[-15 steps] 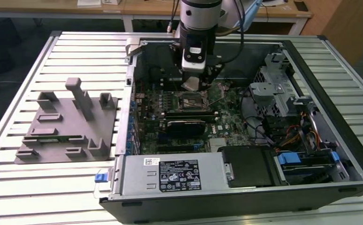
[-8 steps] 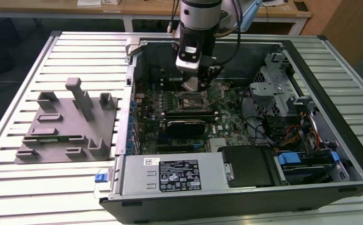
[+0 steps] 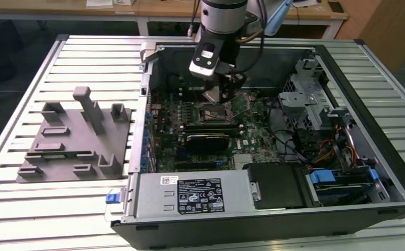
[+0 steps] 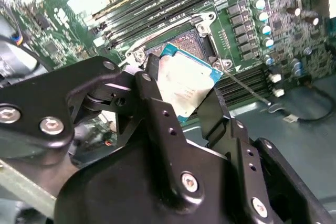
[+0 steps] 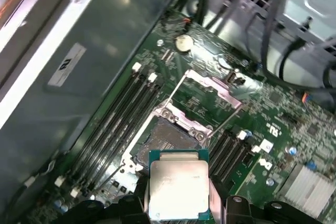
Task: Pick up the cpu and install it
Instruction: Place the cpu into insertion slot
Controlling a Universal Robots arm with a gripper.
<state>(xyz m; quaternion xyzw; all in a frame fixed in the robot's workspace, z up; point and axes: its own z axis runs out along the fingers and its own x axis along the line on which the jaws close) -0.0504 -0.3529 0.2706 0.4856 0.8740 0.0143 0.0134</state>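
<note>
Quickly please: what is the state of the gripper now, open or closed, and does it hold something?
Gripper: closed on the small flat square cpu with the shiny silver metal top, near the open silver-framed socket.

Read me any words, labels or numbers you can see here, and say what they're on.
None can be read.
On the power supply label: too small.
On the case wall sticker: blurred.
On the motherboard: too small.
On the cpu, held in the gripper: nothing legible.
</note>
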